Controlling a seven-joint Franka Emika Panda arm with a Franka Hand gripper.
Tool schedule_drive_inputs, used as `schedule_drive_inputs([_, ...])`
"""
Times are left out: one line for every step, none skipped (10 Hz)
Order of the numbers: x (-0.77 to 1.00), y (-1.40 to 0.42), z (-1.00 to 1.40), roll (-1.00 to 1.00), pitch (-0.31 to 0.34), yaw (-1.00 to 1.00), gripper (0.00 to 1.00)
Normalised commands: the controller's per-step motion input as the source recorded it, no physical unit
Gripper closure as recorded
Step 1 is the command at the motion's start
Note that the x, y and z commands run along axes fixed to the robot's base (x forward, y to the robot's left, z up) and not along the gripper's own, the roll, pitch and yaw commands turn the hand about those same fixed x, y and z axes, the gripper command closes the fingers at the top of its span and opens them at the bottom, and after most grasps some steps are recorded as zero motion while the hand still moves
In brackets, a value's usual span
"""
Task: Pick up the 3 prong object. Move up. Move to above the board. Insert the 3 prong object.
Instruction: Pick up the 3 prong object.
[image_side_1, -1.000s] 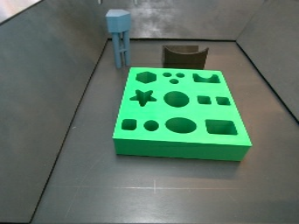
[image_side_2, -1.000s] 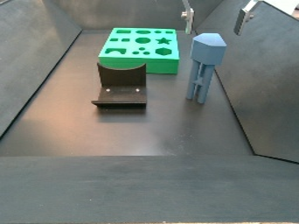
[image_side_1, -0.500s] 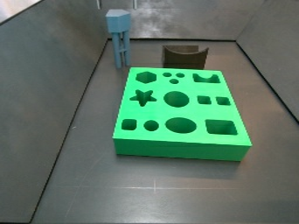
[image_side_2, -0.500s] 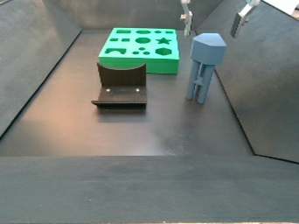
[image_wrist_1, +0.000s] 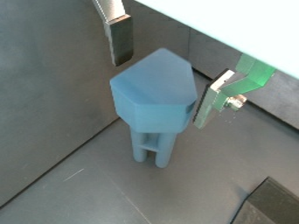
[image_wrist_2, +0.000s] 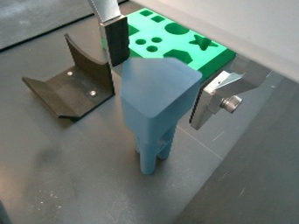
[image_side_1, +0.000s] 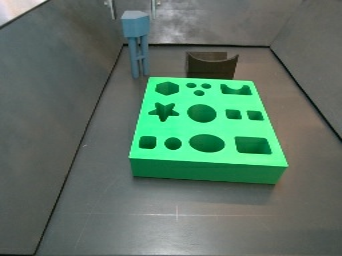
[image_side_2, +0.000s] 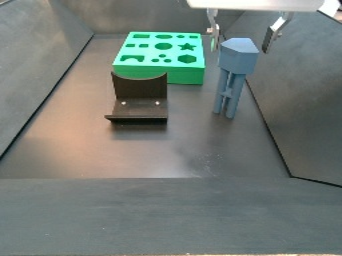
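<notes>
You have the gripper (image_side_2: 243, 32) spread open above the 3 prong object (image_side_2: 234, 74), its two fingers standing one on each side of the blue head and clear of it. In both wrist views the silver fingers (image_wrist_1: 118, 37) flank the head, with gaps showing between the pads and the plastic; nothing is held.

The 3 prong object (image_side_1: 135, 40) stands upright on its legs on the dark floor, near a side wall and well apart from the board (image_side_1: 205, 130). In a wrist view you see its head (image_wrist_2: 156, 87) from above and the legs reaching down to the floor.

The board (image_side_2: 163, 54) lies flat on the floor with its cutouts facing up, all of them empty as far as a side view shows. The fixture (image_side_2: 138, 97) stands just beside the board's end; in a wrist view it (image_wrist_2: 73, 83) sits beside the piece, with the board (image_wrist_2: 177, 41) beyond it.
</notes>
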Motion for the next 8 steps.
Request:
schedule_drive_inputs([0.0, 0.0, -0.39, -0.15, -0.184, -0.03, 0.0])
schedule_drive_inputs([0.1, 0.02, -0.37, -0.08, -0.081, 0.02, 0.0])
schedule_drive_inputs([-0.01, 0.0, 0.0, 0.0, -0.019, 0.0, 0.0])
schedule_drive_inputs([0.0, 0.0, 0.0, 0.0, 0.0, 0.0, 0.0])
schedule_drive_inputs([0.0, 0.0, 0.0, 0.0, 0.0, 0.0, 1.0])
schedule_drive_inputs([0.0, 0.0, 0.0, 0.0, 0.0, 0.0, 1.0])
schedule_drive_inputs([0.0, 0.0, 0.0, 0.0, 0.0, 0.0, 1.0])
schedule_drive_inputs([0.0, 0.0, 0.0, 0.0, 0.0, 0.0, 1.0])
